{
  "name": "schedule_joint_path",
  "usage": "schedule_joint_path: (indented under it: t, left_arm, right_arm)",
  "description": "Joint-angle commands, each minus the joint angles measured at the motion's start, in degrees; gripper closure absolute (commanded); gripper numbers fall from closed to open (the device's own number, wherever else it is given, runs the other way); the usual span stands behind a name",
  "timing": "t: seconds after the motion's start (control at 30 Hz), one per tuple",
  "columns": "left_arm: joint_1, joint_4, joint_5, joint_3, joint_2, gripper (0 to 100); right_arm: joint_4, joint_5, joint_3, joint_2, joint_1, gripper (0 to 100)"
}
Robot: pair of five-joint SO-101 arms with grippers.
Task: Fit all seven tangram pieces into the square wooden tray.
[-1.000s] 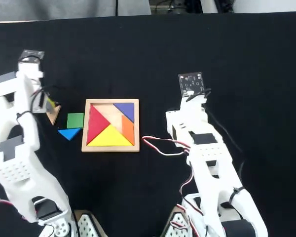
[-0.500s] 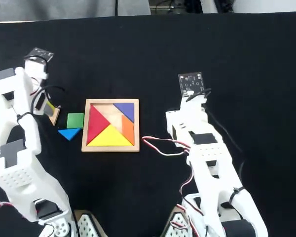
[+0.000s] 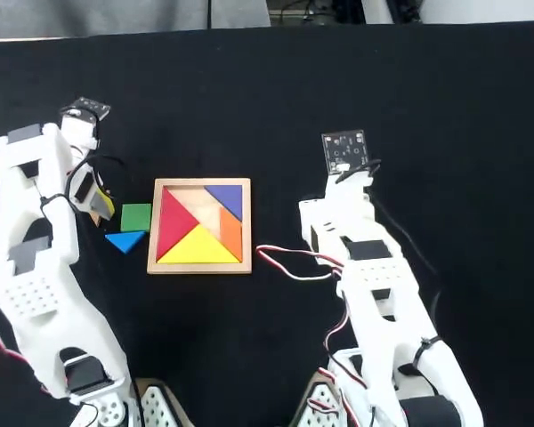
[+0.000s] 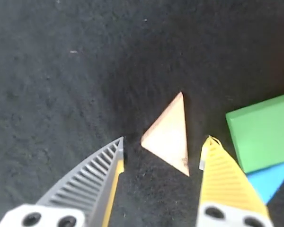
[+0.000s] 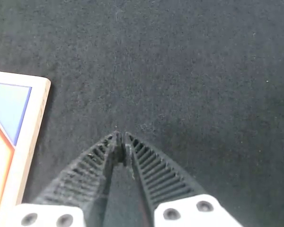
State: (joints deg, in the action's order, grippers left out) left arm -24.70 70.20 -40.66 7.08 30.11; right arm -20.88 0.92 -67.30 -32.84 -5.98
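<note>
— Where's the tan triangle (image 4: 169,135)?
— On the tabletop left of the tray (image 3: 198,264), past the green square (image 3: 135,216). The left tool (image 4: 164,140) stands wide, one finger on either side of it.
— And the right tool (image 5: 120,137)?
— Pinched together, right of the tray.

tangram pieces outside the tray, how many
3: a green square left of the tray, a blue triangle next to it on the robot's side, and a pale wooden triangle between the open fingers of the left gripper.
</note>
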Motion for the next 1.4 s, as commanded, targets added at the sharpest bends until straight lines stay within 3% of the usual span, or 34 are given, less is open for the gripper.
schedule_joint_path:
  t: [0.0,0.73,1.0,1.37]
  left_arm:
    - [0.7,-0.1,-0.2,3.5,0.8,74]
    - [2.9,-2.8,-0.2,2.3,2.2,74]
    - [3.4,0.2,2.0,2.3,2.2,86]
    - [3.4,1.8,3.7,3.8,1.2,87]
  right_arm:
    - [1.2,-0.3,0.4,-2.5,1.1,98.7]
    - [1.2,2.0,0.2,-2.4,-0.4,98.7]
    - [1.2,2.1,0.2,-2.4,-0.4,98.7]
    - [1.2,2.1,0.4,-2.5,-0.4,98.7]
